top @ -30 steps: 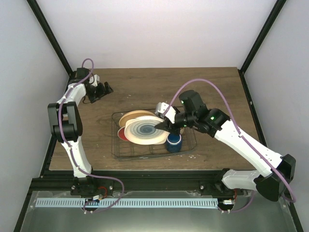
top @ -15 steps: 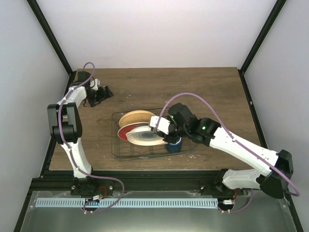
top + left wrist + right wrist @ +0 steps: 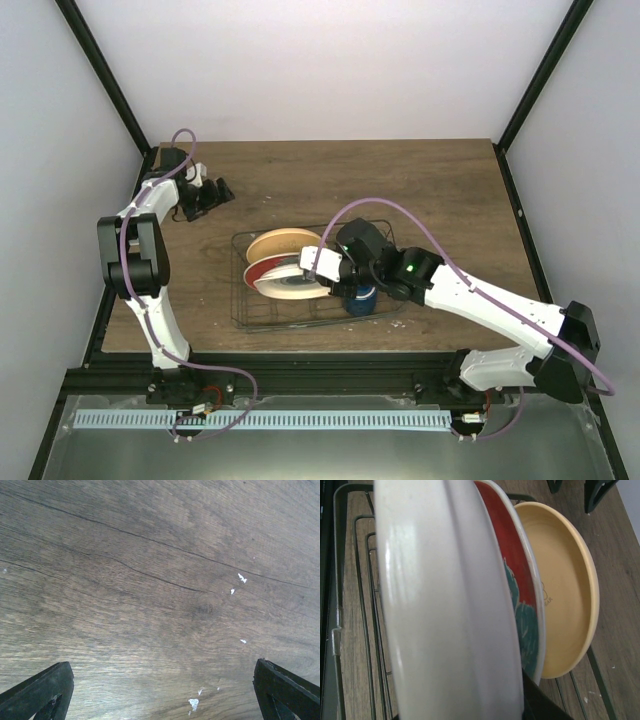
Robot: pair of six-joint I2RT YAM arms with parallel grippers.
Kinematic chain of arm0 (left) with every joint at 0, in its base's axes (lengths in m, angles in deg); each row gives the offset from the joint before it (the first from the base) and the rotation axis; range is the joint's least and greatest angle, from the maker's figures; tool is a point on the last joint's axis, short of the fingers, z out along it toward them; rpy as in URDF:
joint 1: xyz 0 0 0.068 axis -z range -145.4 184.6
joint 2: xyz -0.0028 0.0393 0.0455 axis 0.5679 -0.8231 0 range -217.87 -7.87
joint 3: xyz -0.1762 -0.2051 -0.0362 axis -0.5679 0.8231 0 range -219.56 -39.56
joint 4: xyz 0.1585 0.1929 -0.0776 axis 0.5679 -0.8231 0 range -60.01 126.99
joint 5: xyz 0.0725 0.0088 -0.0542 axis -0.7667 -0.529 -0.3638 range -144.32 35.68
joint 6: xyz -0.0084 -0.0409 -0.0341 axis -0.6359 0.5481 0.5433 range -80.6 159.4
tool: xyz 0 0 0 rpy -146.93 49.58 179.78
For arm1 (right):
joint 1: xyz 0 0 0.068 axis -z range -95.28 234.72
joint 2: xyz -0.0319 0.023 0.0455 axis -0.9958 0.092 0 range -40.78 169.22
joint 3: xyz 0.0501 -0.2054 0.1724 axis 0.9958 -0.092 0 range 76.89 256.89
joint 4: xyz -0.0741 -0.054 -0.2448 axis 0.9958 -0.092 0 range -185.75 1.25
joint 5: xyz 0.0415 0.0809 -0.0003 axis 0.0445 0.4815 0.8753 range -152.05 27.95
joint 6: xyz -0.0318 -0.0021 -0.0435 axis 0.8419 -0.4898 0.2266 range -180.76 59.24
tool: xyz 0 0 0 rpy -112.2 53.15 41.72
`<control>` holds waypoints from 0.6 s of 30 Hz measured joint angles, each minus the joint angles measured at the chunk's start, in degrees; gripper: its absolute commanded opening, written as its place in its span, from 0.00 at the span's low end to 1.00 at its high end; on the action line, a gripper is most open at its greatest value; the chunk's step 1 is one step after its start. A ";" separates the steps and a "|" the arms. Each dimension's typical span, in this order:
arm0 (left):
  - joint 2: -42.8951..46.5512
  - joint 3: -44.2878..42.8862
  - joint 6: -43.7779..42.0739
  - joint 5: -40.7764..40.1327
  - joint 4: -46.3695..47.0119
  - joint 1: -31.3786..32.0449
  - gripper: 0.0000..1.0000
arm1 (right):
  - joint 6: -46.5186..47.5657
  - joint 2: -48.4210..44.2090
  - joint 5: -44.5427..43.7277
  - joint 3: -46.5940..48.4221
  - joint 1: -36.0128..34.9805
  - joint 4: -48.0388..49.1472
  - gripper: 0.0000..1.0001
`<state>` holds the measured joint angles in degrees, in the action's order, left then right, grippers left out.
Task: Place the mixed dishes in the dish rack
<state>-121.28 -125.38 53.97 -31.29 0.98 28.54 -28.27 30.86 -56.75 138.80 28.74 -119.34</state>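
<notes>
Plate (image 3: 291, 287) (white, tilted in rack (image 3: 265, 315)) pinched by R gripper (image 3: 328, 278)

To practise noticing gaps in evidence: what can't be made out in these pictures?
Dark blue mug: top view, mostly under the right arm.
White plate: its centre is partly hidden; the right wrist view shows only a plain white side.
Left claw: left wrist view, fingers cut off by the bottom edge.
</notes>
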 measured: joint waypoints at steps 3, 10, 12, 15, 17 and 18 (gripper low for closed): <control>0.00 0.37 -0.07 -0.09 -0.02 0.00 1.00 | 0.33 0.07 0.07 -0.07 -0.59 0.20 0.01; 0.00 0.44 -0.26 -0.09 0.13 0.00 1.00 | 1.62 1.33 -0.31 -0.24 -1.73 1.46 0.01; 0.00 0.44 -0.31 -0.07 0.22 0.00 1.00 | 1.81 2.16 -0.44 -0.24 -2.03 1.90 0.01; 0.00 0.44 -0.31 -0.07 0.33 0.00 1.00 | 2.03 3.15 -0.44 -0.24 -2.40 2.69 0.01; 0.00 0.44 -0.33 -0.07 0.37 0.00 1.00 | 2.10 3.67 -0.24 -0.24 -2.60 3.23 0.01; 0.00 0.44 -0.33 -0.07 0.37 0.00 1.00 | 2.19 4.02 -0.09 -0.24 -2.69 3.58 0.01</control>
<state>-121.28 -124.94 53.64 -31.36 1.35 28.54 -26.09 34.88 -56.84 138.56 26.05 -115.76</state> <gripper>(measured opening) 0.997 0.226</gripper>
